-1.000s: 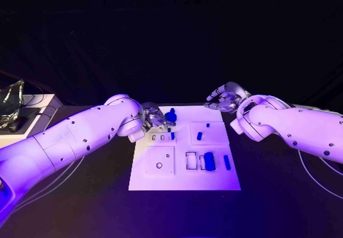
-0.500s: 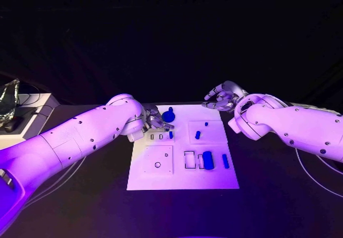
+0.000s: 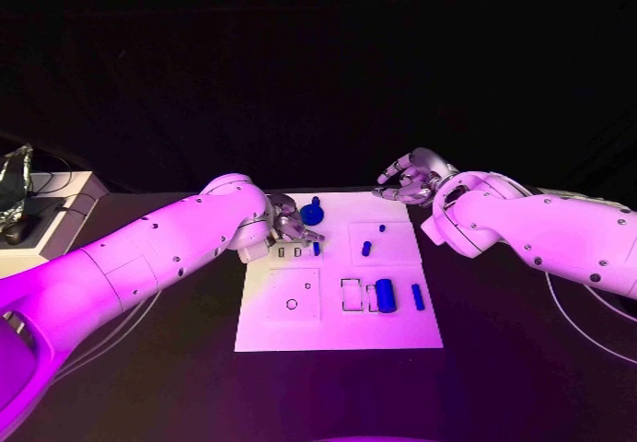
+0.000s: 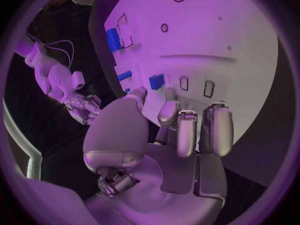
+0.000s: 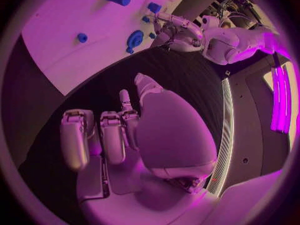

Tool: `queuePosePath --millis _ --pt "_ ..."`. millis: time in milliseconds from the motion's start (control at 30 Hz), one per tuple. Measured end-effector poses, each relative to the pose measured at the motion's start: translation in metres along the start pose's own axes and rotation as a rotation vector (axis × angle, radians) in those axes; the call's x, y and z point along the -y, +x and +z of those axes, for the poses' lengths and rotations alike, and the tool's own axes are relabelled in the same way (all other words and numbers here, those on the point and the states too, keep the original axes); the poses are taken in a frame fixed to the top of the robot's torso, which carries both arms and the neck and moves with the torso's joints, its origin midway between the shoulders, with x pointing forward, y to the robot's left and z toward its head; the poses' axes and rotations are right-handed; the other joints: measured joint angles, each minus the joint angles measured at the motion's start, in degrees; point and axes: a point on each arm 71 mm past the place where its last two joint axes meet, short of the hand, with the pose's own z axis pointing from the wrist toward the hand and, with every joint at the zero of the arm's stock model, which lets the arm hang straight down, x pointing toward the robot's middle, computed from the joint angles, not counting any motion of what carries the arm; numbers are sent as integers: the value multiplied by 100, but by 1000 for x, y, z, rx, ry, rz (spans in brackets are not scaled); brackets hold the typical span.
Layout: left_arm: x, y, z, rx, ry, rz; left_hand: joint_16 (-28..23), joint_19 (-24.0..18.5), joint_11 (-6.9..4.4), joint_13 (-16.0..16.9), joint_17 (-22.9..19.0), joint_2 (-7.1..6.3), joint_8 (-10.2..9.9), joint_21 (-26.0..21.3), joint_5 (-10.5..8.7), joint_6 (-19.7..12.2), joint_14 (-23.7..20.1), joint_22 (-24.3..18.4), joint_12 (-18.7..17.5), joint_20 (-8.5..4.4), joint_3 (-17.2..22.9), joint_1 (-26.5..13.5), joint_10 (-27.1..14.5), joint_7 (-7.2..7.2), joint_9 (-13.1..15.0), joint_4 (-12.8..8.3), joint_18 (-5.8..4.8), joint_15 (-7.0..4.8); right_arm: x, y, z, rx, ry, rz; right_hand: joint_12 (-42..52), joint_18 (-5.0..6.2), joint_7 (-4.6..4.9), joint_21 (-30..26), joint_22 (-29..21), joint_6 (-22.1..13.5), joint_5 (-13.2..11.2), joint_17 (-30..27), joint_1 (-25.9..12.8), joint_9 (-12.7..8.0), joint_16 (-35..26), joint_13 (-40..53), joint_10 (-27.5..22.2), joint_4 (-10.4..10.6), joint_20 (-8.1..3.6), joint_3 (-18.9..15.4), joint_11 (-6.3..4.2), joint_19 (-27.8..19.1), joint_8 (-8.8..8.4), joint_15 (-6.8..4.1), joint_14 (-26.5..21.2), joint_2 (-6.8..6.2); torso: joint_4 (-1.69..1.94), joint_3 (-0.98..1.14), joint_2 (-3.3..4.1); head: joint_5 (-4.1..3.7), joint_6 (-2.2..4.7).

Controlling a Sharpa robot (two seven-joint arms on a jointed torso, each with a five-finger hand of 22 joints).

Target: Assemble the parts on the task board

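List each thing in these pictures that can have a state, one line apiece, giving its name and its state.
left hand: fingers curled, over the task board's far left corner, holding nothing that I can see.
right hand: off the board's far right corner, fingers curled, empty.
task board: flat on the table.
round blue part: resting on the board.
blue block: standing in its slot.

- The scene is bathed in magenta-violet light; the backdrop is left black.
- Straight edges are bent by fisheye distortion in both wrist views.
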Motion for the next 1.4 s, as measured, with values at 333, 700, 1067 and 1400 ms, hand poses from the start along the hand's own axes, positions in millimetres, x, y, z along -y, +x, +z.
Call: queuePosePath --millis 333,700,1067,1400 --pt "2 5 2 -29 2 4 0 0 -22 -57 -1 0 0 0 0 0 0 -1 -58 0 0 0 -22 0 6 0 0 0 0 0 1 0 1 -2 0 0 0 0 -1 0 0 1 0 -1 0 -1 0 0 0 0 0 0 0 0 0 0 1 -7 -2 -14 -14" --pt "2 10 4 -59 -1 10 0 0 -2 -69 -1 31 -22 0 1 0 0 -1 -64 0 0 32 -41 0 34 0 1 0 -1 1 1 0 0 -3 0 0 0 0 -1 0 23 5 0 4 0 -1 0 0 0 0 0 0 0 0 0 0 3 -15 2 -40 -35" --pt "4 12 5 -69 4 1 -1 -1 -22 -92 -1 89 -22 0 2 0 0 -2 -87 0 0 89 -62 0 43 0 1 0 -1 2 2 -1 0 -4 0 0 -1 0 -2 1 23 4 0 10 0 3 0 -16 0 16 0 0 0 0 0 0 7 -13 3 -50 -46" --pt "4 12 5 -73 6 -10 -1 -1 -22 -103 -1 288 -47 0 2 0 0 -2 -143 0 298 341 -62 0 129 -21 1 0 -1 2 3 0 -2 -10 0 0 -1 0 -3 1 23 4 0 10 0 2 0 -16 0 16 0 0 0 0 0 0 1 -12 7 -53 -54"
